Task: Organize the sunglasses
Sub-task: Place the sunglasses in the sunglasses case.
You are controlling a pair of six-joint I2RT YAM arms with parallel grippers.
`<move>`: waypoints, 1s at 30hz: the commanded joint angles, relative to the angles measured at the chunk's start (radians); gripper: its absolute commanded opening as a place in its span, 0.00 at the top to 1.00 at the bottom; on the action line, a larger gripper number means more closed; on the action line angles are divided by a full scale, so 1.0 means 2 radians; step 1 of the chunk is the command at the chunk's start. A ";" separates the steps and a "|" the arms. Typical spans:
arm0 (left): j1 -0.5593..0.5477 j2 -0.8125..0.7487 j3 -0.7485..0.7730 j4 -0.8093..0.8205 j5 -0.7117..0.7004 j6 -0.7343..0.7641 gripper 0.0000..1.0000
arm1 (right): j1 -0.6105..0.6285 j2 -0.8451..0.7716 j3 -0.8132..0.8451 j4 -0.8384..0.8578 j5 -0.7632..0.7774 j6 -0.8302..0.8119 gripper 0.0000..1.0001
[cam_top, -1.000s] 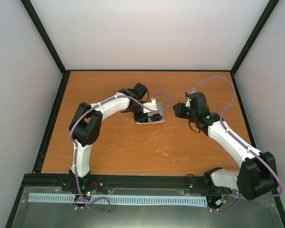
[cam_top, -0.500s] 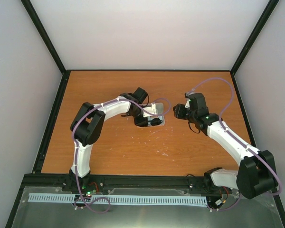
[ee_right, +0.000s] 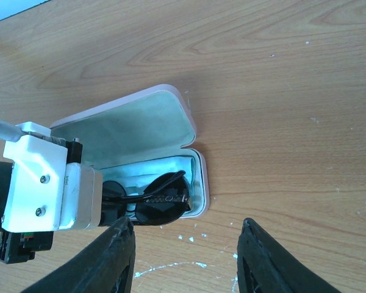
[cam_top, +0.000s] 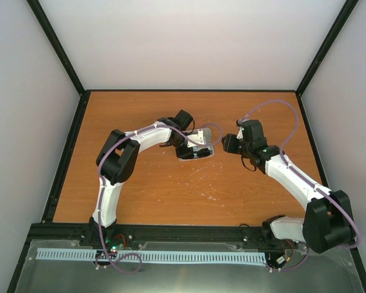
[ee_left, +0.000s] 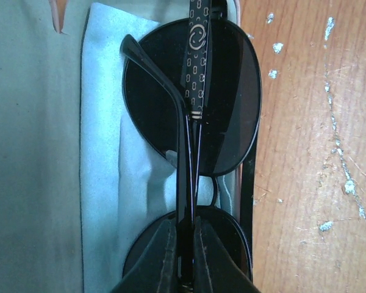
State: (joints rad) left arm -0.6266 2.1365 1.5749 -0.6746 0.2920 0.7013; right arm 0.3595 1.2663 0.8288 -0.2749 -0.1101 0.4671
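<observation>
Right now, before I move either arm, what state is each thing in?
black dark-lensed sunglasses: folded, inside the case over the cloth
pink rounded oblong case: open, lid tipped back
pale blue-grey square cloth: lining the case's base
left tool: shut on the sunglasses' folded arms
right tool: open, empty

Black sunglasses (ee_left: 232,91), dark round lenses, arms folded across, lying on pale cloth (ee_left: 100,152) inside open case (ee_right: 134,125)

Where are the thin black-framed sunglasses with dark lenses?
The sunglasses are inside the open pink case, over the pale blue cloth, pinched by the left gripper.
</observation>
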 commanded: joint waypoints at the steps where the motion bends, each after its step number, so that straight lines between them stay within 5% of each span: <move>1: -0.004 0.006 0.005 0.022 -0.027 0.013 1.00 | -0.005 0.007 -0.007 0.017 -0.004 -0.004 0.54; 30: -0.005 -0.027 -0.074 0.105 -0.082 -0.001 0.98 | -0.002 0.174 0.027 0.097 -0.087 0.015 0.62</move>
State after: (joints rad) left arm -0.6361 2.0804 1.4551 -0.5076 0.1963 0.7044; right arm 0.3584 1.5959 0.8516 -0.1211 -0.2615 0.4961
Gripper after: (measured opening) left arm 0.081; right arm 0.384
